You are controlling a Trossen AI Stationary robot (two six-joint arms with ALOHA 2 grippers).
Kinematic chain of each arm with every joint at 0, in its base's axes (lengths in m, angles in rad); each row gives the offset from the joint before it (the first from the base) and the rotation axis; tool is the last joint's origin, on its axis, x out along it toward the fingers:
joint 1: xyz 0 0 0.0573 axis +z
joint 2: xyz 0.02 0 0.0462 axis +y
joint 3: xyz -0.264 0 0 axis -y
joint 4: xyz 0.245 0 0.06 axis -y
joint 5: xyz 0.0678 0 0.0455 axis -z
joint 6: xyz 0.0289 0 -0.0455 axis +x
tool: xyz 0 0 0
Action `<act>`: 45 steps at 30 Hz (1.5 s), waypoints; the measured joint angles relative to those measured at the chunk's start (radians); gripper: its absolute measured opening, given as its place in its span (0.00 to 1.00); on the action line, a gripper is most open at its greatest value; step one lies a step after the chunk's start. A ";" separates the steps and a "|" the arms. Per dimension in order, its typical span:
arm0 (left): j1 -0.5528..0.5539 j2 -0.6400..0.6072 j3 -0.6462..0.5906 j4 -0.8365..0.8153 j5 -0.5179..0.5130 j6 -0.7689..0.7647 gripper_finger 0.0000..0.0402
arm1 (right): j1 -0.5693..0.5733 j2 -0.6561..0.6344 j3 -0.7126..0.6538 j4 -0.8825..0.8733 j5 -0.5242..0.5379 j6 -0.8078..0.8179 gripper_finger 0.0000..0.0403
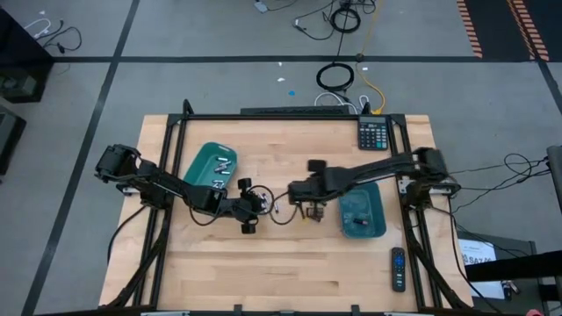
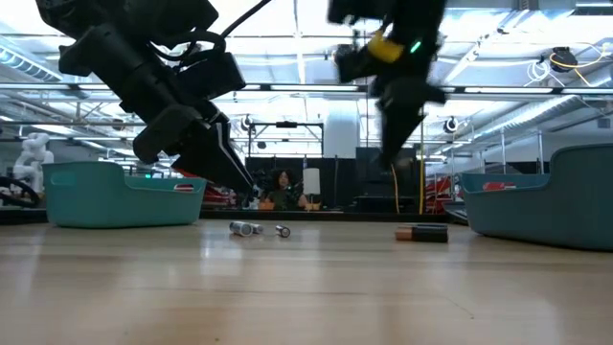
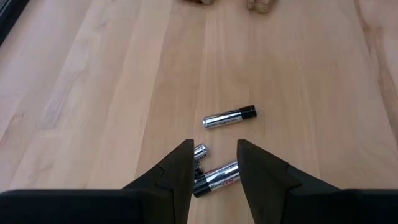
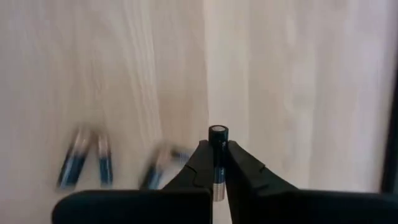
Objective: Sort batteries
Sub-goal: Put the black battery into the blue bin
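Note:
Several small silvery batteries with dark ends lie loose on the wooden table [image 1: 263,272] between two teal trays. My left gripper [image 3: 213,155] [image 1: 255,211] is open and hovers above them. Its fingers stand on either side of one silvery battery [image 3: 216,177]; a second battery [image 3: 199,151] and a third battery [image 3: 229,116] lie just beyond. My right gripper [image 4: 218,146] [image 1: 309,209] is raised over the table's middle, shut on a dark battery. A dark brown battery [image 2: 421,232] lies on the table below it. The left tray [image 1: 211,167] holds several silvery cells. My right gripper pinches a dark battery between its two fingers, which point down from above. The battery lies along the fingers, and its dark end [image 4: 218,132] sticks out past the fingertips. It is lifted clear of the table.
The right teal tray [image 1: 362,213] sits just right of my right gripper. A black calculator [image 1: 373,133] lies at the far right corner and a black remote [image 1: 398,268] near the right edge. A black frame borders the table. Bare wood lies toward the near edge.

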 joint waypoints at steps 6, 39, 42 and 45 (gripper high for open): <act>0.000 0.000 0.000 -0.010 0.002 0.000 0.33 | 0.087 -0.169 -0.026 -0.246 -0.009 0.306 0.01; 0.001 0.000 0.000 -0.009 0.023 0.002 0.33 | 0.292 0.030 -0.169 0.345 -0.114 0.518 0.48; 0.001 0.000 0.000 -0.009 0.025 0.002 0.33 | 0.287 0.066 -0.169 0.345 -0.112 0.513 0.48; 0.001 0.000 0.000 -0.008 0.025 0.002 0.33 | 0.277 0.087 -0.169 0.347 -0.105 0.492 0.48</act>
